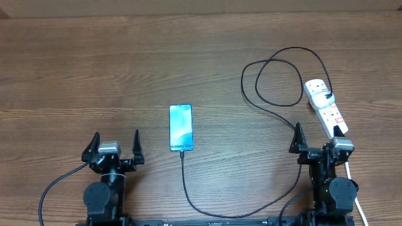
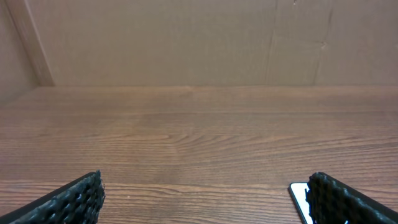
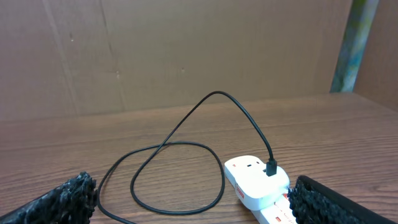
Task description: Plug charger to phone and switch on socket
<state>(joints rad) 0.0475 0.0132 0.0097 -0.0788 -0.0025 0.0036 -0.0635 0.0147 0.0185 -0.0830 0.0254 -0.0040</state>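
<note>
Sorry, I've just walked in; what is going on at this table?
Nothing is being handled right now. The left gripper and right gripper sit open and empty at the near edge. The phone lies screen-up between them; the charger runs from its lower edge to the socket, where its adapter is plugged in.

Black charger (image 1: 270,110), white red-switched socket (image 1: 326,107), light-blue-screened phone (image 1: 181,127), brown wood-grain table (image 1: 125,69).
</note>
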